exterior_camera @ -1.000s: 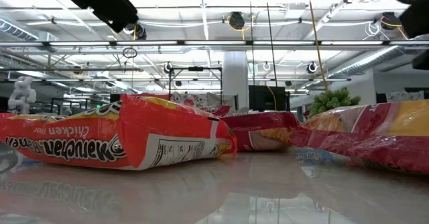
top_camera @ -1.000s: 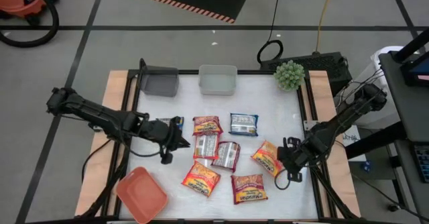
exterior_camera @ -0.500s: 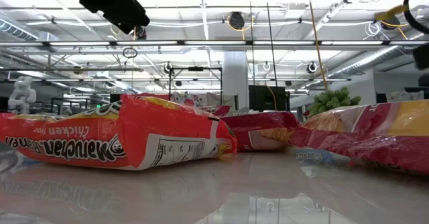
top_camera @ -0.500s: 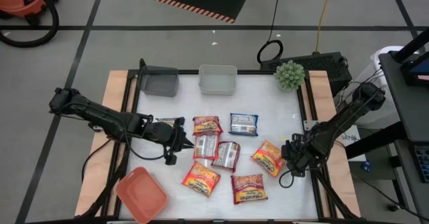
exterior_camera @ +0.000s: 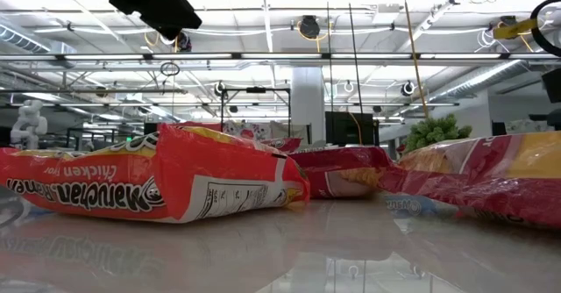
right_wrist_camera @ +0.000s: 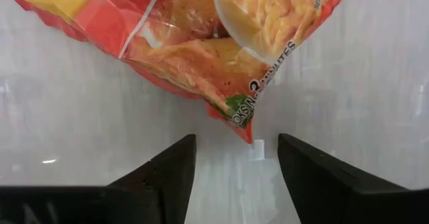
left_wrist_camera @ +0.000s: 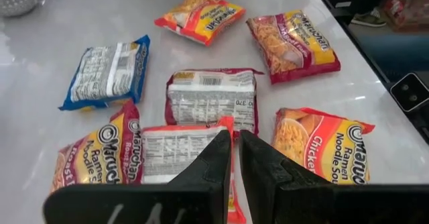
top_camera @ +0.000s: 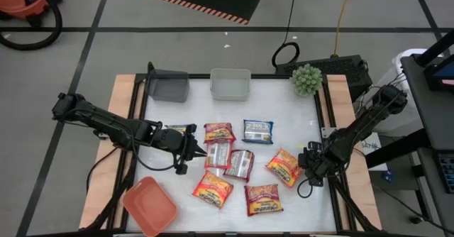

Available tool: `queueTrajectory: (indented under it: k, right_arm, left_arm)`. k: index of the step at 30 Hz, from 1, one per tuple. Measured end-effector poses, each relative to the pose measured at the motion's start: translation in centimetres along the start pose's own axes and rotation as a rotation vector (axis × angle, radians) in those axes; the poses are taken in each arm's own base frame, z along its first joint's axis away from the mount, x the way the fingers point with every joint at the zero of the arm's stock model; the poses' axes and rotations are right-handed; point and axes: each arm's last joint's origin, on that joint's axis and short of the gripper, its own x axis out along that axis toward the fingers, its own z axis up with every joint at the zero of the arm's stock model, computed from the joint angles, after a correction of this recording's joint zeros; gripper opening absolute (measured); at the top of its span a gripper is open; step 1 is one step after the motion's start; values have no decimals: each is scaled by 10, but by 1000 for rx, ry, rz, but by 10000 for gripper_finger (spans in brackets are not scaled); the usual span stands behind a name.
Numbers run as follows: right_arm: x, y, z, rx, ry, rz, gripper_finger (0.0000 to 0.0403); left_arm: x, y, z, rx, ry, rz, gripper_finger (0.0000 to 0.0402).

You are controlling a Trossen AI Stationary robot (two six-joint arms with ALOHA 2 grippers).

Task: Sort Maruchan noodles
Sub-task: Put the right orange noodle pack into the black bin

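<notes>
Several Maruchan noodles packets lie flat in a cluster on the white table [top_camera: 284, 102]: orange-red ones [top_camera: 220, 132] [top_camera: 213, 188] [top_camera: 263, 199], a blue one [top_camera: 258, 131] and a silvery-pink one [top_camera: 241, 164]. My left gripper [top_camera: 193, 152] [left_wrist_camera: 236, 143] hangs shut, raised above the table, over the left edge of an orange packet lying back side up [left_wrist_camera: 177, 153]. My right gripper [top_camera: 306, 167] [right_wrist_camera: 236, 140] points down, open, at the right of another orange packet [top_camera: 282, 167]. That packet's corner [right_wrist_camera: 242, 120] lies just ahead of the gap between its fingers.
A grey bin [top_camera: 169, 86] and a clear bin [top_camera: 230, 84] stand at the table's far edge, and a salmon-red bin [top_camera: 150, 206] at the near left corner. A small green plant [top_camera: 306, 79] sits at the far right. Bare table shows to the right of the blue packet.
My right gripper has sunk toward the table beside the right-hand orange packet and shifted a little away from it. The packets lie as before.
</notes>
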Motion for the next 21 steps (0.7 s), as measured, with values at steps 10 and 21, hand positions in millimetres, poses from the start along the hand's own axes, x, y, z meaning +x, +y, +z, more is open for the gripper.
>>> queueTrajectory:
  k: [10,21]
  right_arm:
    - [0,0,2,57,-47,-15,201]
    - [0,3,6,68,-105,0,185]
  left_arm:
    - [0,0,0,54,0,1,37]
    - [0,0,1,102,-14,1,37]
